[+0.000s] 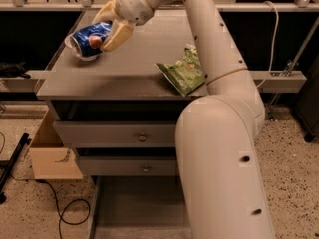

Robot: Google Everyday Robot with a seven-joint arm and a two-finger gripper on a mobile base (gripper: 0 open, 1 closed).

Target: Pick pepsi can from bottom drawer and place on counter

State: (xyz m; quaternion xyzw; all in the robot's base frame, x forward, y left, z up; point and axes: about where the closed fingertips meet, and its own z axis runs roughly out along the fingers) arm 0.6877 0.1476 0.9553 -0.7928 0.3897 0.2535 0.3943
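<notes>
My gripper [105,26] is over the left part of the counter [134,63], shut on the pepsi can [88,39]. The can is blue with a red-white logo and tilted, its silver end pointing down-left, held above the counter surface. One pale finger [117,35] lies across the can's near side, the other shows behind it. The bottom drawer [134,203] stands pulled open below the two knobbed drawers, and its grey floor shows nothing on it. My arm hides the drawer's right part.
A green chip bag [183,72] lies on the counter's right front edge. A cardboard box [52,153] sits on the floor left of the cabinet, with a black cable [65,213] beside it. A rail and dark shelving run behind the counter.
</notes>
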